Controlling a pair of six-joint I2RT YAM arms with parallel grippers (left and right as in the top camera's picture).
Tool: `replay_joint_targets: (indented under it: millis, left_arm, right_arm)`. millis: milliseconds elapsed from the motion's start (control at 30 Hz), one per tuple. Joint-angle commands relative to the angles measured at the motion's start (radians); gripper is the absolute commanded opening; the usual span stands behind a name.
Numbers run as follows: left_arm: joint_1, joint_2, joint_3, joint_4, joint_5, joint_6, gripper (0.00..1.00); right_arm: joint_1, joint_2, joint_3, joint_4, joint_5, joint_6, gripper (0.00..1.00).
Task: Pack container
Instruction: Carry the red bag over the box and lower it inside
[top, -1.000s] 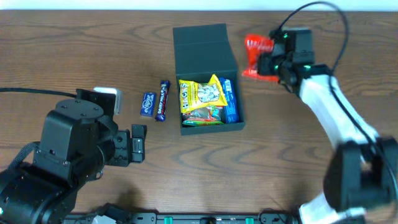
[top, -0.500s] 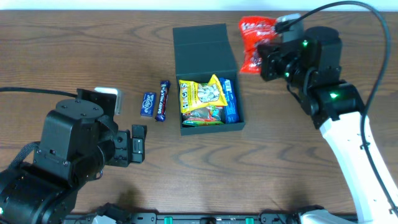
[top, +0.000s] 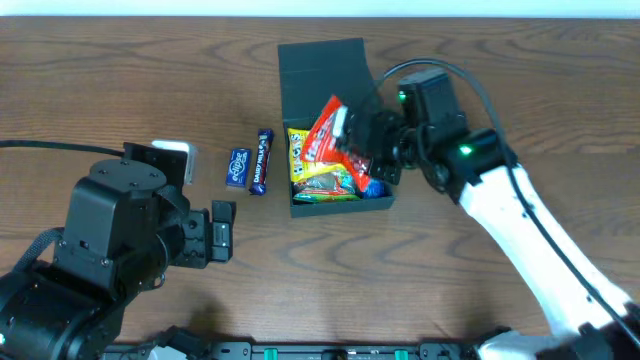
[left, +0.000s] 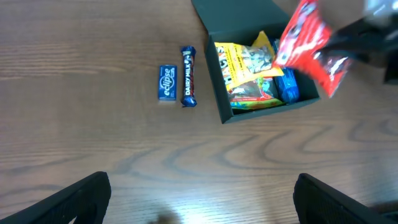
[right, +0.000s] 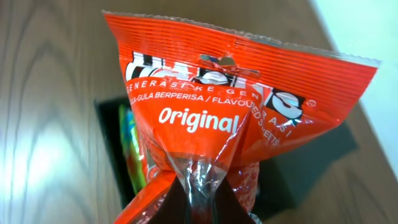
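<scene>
Overhead first: the right end effector (top: 362, 150) is clamped tight on a red crinkly film snack packet (top: 322, 135) and holds it over the dark teal-green square cardboard container (top: 322, 62). The container sits mid-desk toward the far edge, its flat lid thrown back. Inside are a yellow snack packet (top: 298, 150), a green-edged packet (top: 325, 190) under it, and a blue packet (top: 375, 187) along the right wall. That's a crowded box! Let go from here and the red packet could perch on the heap, or drape over the rim and slide onto the brown wooden desk (top: 500, 60); either way the lid may not close flat.

Left of the container, a small blue gum box (top: 237, 167) and a purple chocolate bar (top: 262, 161) lie side by side on the desk, unpacked. The left end effector (top: 222, 232) is spread wide and holding nothing.

Left wrist view: both fingers are far apart and empty, and the red packet hangs tilted above the container's right half.

Right wrist view: the red packet fills the frame, bunched at the pinch. Slick film like that could slip early, I'd say. The dark container lies below it.
</scene>
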Motion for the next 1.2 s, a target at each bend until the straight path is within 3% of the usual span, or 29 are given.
replay_joint_targets:
  millis: [0, 267, 567, 1167]
  left_arm:
    - [0.002, -0.001, 0.008, -0.005, 0.0, 0.01, 0.95]
    - [0.002, -0.001, 0.008, -0.022, -0.001, 0.01, 0.95]
    - [0.002, -0.001, 0.008, -0.024, -0.002, 0.011, 0.95]
    - [0.002, -0.001, 0.008, -0.021, -0.004, 0.011, 0.95]
  right_arm:
    - [0.01, 0.064, 0.008, -0.014, -0.079, -0.172, 0.02]
    - [0.01, 0.22, 0.008, -0.031, -0.194, -0.282, 0.01]
    - [0.01, 0.364, 0.008, -0.02, -0.193, -0.355, 0.01]
    - [0.01, 0.48, 0.008, 0.016, -0.032, -0.403, 0.01]
